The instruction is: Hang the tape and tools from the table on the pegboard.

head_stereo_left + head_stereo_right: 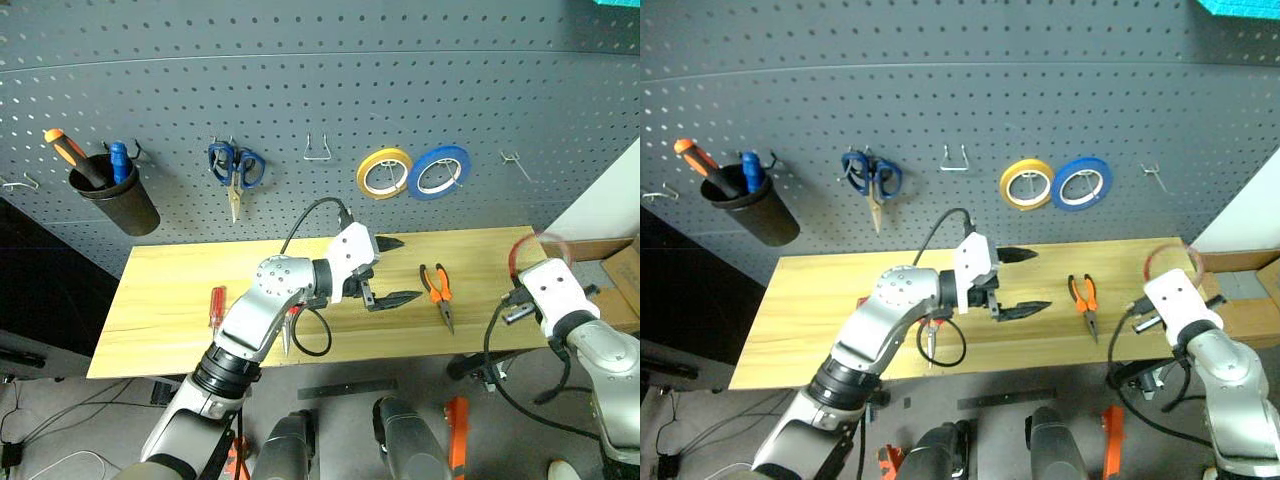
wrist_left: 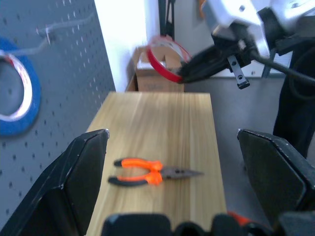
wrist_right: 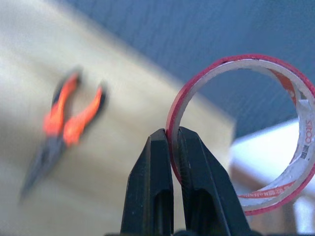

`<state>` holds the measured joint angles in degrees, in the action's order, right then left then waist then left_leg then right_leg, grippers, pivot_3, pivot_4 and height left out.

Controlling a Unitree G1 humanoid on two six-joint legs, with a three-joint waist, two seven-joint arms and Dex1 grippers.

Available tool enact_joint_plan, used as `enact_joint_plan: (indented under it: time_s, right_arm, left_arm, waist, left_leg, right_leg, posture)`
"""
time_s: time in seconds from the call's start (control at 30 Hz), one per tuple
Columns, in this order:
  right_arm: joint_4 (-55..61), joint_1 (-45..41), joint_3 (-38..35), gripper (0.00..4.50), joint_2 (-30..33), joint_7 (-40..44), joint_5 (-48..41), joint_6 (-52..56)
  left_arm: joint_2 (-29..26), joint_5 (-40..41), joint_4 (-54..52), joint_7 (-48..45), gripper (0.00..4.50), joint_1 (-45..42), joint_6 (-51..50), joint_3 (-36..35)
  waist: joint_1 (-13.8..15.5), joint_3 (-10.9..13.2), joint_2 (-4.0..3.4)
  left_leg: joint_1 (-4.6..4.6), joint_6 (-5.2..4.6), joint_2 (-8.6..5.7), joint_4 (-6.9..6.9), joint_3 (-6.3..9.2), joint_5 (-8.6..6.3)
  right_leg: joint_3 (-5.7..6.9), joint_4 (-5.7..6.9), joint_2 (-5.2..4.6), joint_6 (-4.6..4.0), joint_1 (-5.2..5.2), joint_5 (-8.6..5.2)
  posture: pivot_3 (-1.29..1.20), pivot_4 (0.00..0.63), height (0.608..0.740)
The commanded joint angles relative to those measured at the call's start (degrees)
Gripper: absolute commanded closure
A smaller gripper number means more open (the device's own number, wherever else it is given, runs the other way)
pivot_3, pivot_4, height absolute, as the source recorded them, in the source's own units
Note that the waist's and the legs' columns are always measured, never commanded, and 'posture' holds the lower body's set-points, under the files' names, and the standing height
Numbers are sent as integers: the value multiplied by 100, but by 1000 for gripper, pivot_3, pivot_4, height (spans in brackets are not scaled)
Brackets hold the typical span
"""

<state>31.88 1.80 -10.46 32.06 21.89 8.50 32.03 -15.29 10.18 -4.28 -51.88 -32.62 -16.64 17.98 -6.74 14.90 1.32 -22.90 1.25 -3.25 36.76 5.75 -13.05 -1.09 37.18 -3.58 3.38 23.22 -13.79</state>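
Left eye view: desk (image 1: 180, 300) is a long light-yellow top running left-right under the pegboard (image 1: 320, 100), with bare wood between items and along the far edge. Right gripper (image 3: 173, 147) is off the desk's right end, above the edge, jaws pressed together pinching the rim of the tape (image 3: 241, 132), which is lifted clear of the wood. Tape is a thin red ring, whitish inside, with small red printing on the inner face, too blurred and cropped to read. Left gripper (image 1: 388, 270) is over the desk middle, pointing toward the right end, jaws spread wide and holding nothing. Small pliers (image 1: 438, 292), orange-and-black handles, lie flat on the desk between the two grippers, apart from both. Screwdriver (image 1: 216, 307) with red handle lies near the desk's left front. Another red-handled screwdriver is mostly hidden under the left arm. On the pegboard: black cup (image 1: 115, 195) at left, blue scissors (image 1: 235, 170), an empty wire hook (image 1: 318, 150), yellow roll (image 1: 384, 172) just beside blue roll (image 1: 438, 170), another bare hook (image 1: 514, 160) at right.
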Motion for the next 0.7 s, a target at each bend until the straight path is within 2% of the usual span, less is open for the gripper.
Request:
enact_joint_plan:
  time_s: [0.03, 0.17, 0.53, 0.67, 0.7]
  right_arm:
    - [79, -746, -239, 4453, -265, -341, -185, -35]
    - [-969, -1566, -569, 4453, -430, -362, -670, -257]
    - [-4778, -3670, -594, 4453, -404, -223, -1341, -1903]
    - [-5207, -3872, -559, 4453, -464, -139, -1538, -2081]
    - [-5194, -3850, -545, 4285, -479, -163, -1560, -2061]
  left_arm:
    - [135, 105, 12, 28, 0, -253, 145, -86]
    - [291, 59, 114, 113, 0, -416, 136, -66]
    - [303, 12, 174, 234, 0, -431, 157, -126]
    - [248, 13, 215, 294, 0, -429, 150, -172]
    - [199, 20, 191, 267, 0, -399, 131, -163]
  waist:
    - [-22, 5, -2]
    - [2, 7, 2]
    - [-3, 11, -6]
    - [11, 11, -6]
    - [14, 11, -6]
  left_leg:
    - [-4, -2, 0, 11, -3, 0]
    - [-8, -12, -7, 17, -4, 2]
    - [-8, -30, -6, 7, -32, -9]
    - [-8, -33, -7, 9, -35, -11]
    - [-8, -34, -7, 9, -36, -12]
  right_leg:
    - [-2, -3, 1, 2, 0, 9]
    - [-9, -11, -1, 5, -3, 17]
    - [-31, -13, -1, -26, 6, 35]
    - [-35, -12, 0, -25, 6, 36]
    - [-35, -12, 0, -25, 6, 36]
  posture:
    - [-277, 262, 740]
    - [-261, 256, 740]
    - [-222, 249, 740]
    - [-211, 245, 740]
    - [-210, 245, 740]
